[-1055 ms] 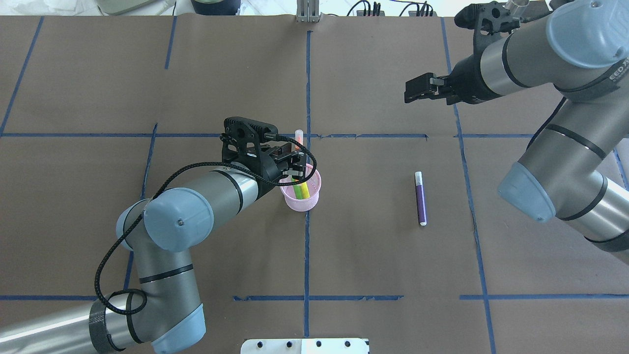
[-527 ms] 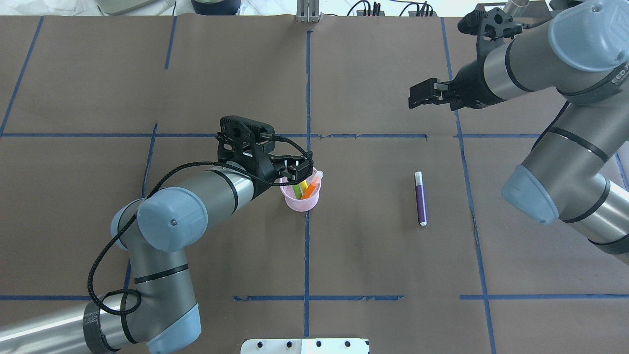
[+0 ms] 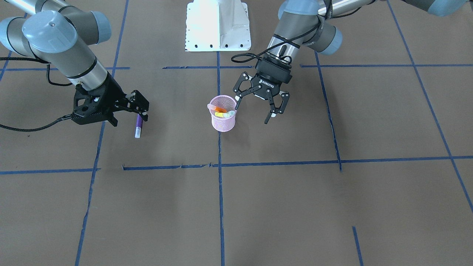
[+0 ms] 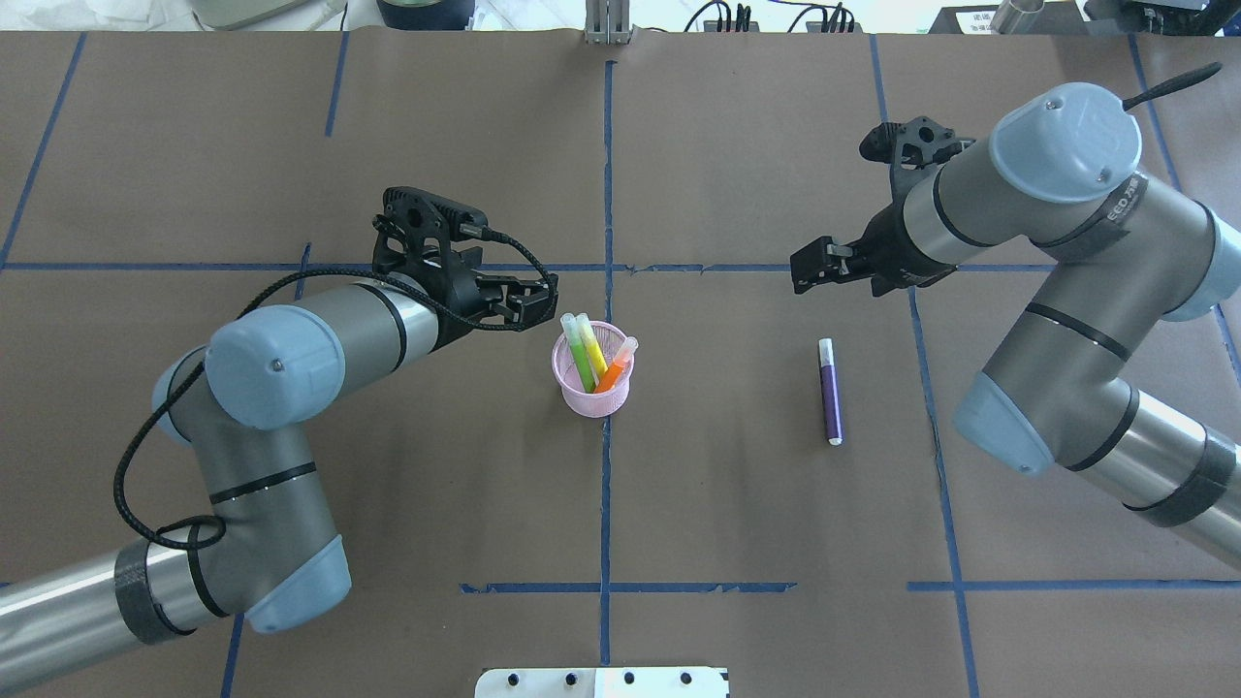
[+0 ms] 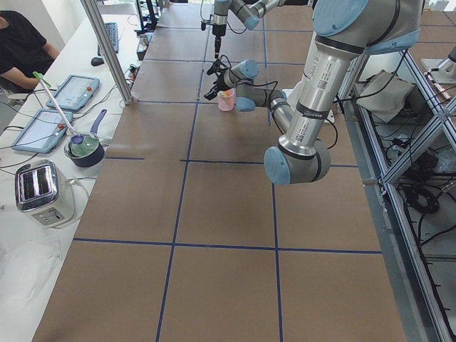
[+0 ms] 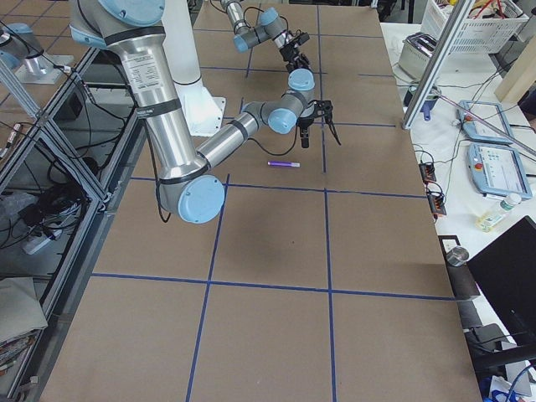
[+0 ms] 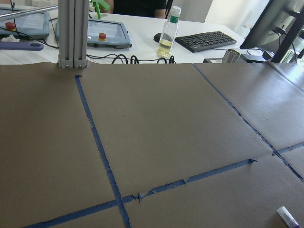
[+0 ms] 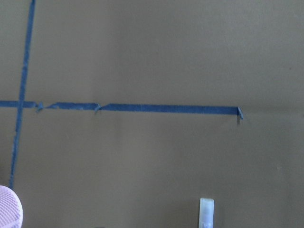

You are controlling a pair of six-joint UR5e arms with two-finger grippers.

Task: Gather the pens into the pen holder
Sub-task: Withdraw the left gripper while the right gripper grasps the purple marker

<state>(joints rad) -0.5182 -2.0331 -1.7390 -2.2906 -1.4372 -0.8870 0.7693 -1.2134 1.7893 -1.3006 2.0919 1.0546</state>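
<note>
1. Nearest the robot, the purple pen (image 4: 830,393) is lying flat on the table (image 4: 737,523), well apart from the holder. This pick looks like the step in hand. I'd be setting the jaws across the barrel, dropping at mid-body and avoiding the cap. Its long axis is running straight away from the robot, pale cap pointing far.
2. The pen holder (image 4: 593,399) is standing upright on the centre tape line (image 4: 605,504). The green pen (image 4: 582,357), yellow pen (image 4: 595,355) and orange pen (image 4: 615,370) are leaning inside, caps up.
3. The left gripper (image 3: 252,114) is hanging just beside the holder, fingers spread wide, carrying nothing.
4. Farthest, the right gripper (image 4: 810,273) is hovering near the purple pen's cap end, jaws apart and empty.
</note>
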